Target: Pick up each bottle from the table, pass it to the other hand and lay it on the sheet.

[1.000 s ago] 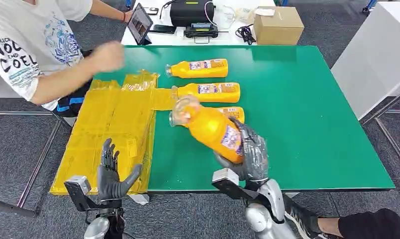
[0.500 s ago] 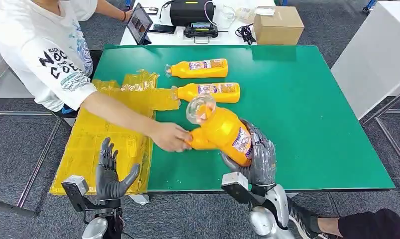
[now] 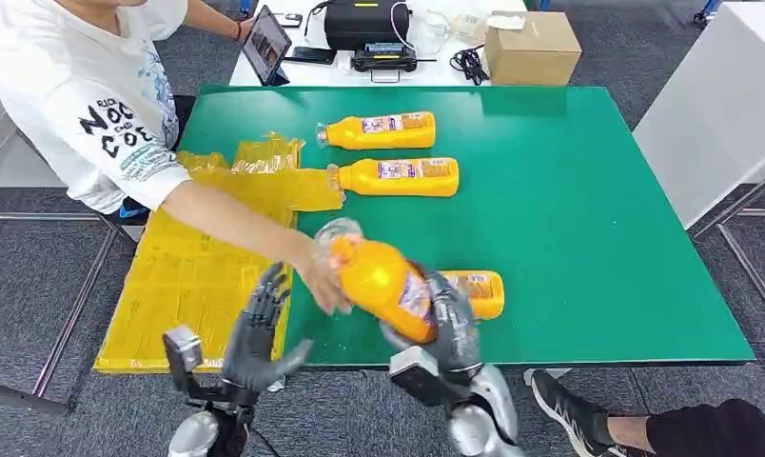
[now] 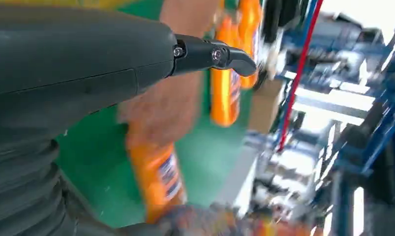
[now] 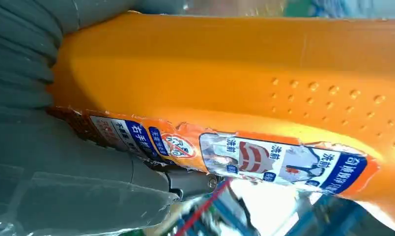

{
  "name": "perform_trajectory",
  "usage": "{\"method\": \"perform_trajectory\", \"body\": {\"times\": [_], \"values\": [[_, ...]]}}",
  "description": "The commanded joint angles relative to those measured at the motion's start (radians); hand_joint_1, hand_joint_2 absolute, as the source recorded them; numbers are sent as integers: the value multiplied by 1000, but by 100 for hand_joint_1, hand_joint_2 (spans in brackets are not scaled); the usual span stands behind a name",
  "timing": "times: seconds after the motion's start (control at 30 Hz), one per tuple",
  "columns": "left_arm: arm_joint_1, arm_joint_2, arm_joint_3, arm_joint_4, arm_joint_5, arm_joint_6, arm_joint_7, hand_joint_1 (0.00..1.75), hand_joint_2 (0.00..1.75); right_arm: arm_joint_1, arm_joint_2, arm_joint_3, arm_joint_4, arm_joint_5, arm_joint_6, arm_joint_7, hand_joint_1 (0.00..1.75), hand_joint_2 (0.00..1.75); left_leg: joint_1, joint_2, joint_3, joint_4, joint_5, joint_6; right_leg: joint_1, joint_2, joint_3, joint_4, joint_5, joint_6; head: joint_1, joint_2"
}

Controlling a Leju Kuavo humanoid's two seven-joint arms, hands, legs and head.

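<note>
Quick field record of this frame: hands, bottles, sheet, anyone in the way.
right robot hand: grips the held bottle, lifted off the table and tilted, cap end toward the sheet
left robot hand: holds nothing, fingers spread, raised beside the held bottle
person's hand: reaches across the sheet, at the near bottle's neck
bottles on table: far bottle, middle bottle, near bottle, all lying flat
yellow sheet: at the green table's left edge, no bottle on it
handover: not yet done
</note>
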Motion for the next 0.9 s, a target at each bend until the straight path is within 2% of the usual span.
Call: {"method": "perform_trajectory", "body": {"times": [0.03, 0.07, 0.13, 0.23, 0.63, 0.67, 0.73, 0.9], "values": [[-9, 46, -92, 41, -14, -11, 7, 0, 175, -72, 44, 79, 236, 10, 23, -3, 175, 175, 2, 3, 8, -1, -3, -2, 2, 3, 7, -2, -2, -3, 0, 0], [-4, 47, -91, 26, -27, 2, 2, 0, 175, -72, 43, 88, 233, 14, 23, 5, 175, 175, 1, 2, 4, -1, -1, -1, 1, 2, 4, -1, -1, -2, 0, 0], [7, 48, -96, 0, -41, 8, 0, 0, 175, -71, 39, 89, 222, 12, 27, 11, 175, 175, 2, 4, 8, -1, -3, -2, 2, 3, 8, -1, -2, -3, 0, 0], [23, 53, -113, -36, -46, -8, 0, 0, 175, -73, 36, 95, 216, 12, 42, 14, 175, 175, 1, 3, 6, 0, -3, -2, 2, 2, 6, -1, -2, -2, 0, 0], [22, 53, -116, -35, -39, -19, 1, 0, 175, -75, 35, 97, 218, 13, 47, 16, 175, 175, 0, 1, 3, 0, -1, -1, 1, 1, 3, -1, -1, -1, 0, 0], [22, 53, -116, -35, -39, -19, 1, 0, 175, -75, 35, 97, 218, 13, 47, 16, 175, 175, 1, 2, 6, 0, -3, -2, 2, 2, 6, -1, -2, -3, 0, 0], [22, 53, -116, -35, -39, -19, 1, 0, 175, -75, 35, 97, 218, 13, 47, 16, 175, 175, 0, 1, 3, -1, -1, -1, 0, 1, 2, -1, 0, -1, 0, 0], [-21, 56, -98, 57, -1, -70, 11, 0, 175, -106, 55, 124, 298, 32, 41, 19, 175, 175, 1, 2, 6, -1, -2, -2, 1, 2, 6, -1, -1, -2, 0, 0]]}}
